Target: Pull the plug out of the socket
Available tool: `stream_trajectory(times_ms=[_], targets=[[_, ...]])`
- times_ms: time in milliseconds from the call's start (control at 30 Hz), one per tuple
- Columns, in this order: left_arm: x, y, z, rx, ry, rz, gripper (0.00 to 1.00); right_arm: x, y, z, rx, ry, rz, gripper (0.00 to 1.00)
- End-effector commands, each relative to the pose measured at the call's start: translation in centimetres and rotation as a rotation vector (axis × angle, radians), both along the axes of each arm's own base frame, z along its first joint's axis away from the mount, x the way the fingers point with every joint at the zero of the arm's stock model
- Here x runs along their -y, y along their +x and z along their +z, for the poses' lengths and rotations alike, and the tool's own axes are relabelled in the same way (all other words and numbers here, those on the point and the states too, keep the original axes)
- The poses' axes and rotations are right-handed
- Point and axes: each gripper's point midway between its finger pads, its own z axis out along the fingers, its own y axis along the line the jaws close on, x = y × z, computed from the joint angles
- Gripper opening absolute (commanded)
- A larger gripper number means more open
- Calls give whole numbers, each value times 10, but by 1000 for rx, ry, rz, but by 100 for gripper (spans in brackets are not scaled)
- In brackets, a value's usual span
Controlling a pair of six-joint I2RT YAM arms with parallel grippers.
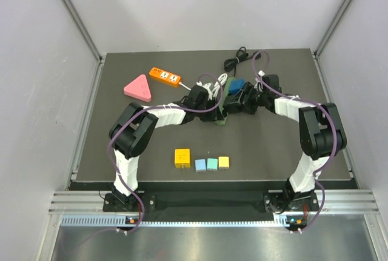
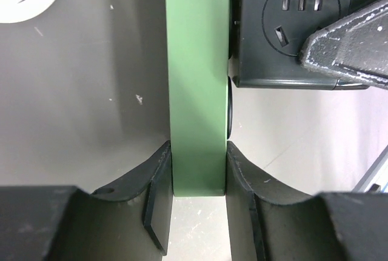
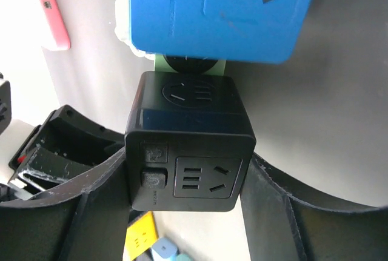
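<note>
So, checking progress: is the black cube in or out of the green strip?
In: black cube sits flush against green strip, no prongs showing.

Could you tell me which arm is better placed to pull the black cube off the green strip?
Right. The right gripper straddles the black cube, a finger at each side, in line to pull. The left gripper is shut on the end of the green strip, so it suits bracing.

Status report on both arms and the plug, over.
Left fingers shut on green power strip. Right fingers flank black cube plug, grip unconfirmed. Plug not yet out. Blue adapter crowds it.
</note>
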Motion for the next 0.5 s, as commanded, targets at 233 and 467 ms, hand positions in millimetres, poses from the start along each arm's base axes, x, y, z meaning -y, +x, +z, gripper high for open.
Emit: stream_trajectory(times_ms=[233,467], targets=[[-60,-5,-68,-85,258,96,0,43,-5,31,137,-385,70,0],[-57,0,-63,-101,219,120,0,-1,-24,36,95,-59,142,0]])
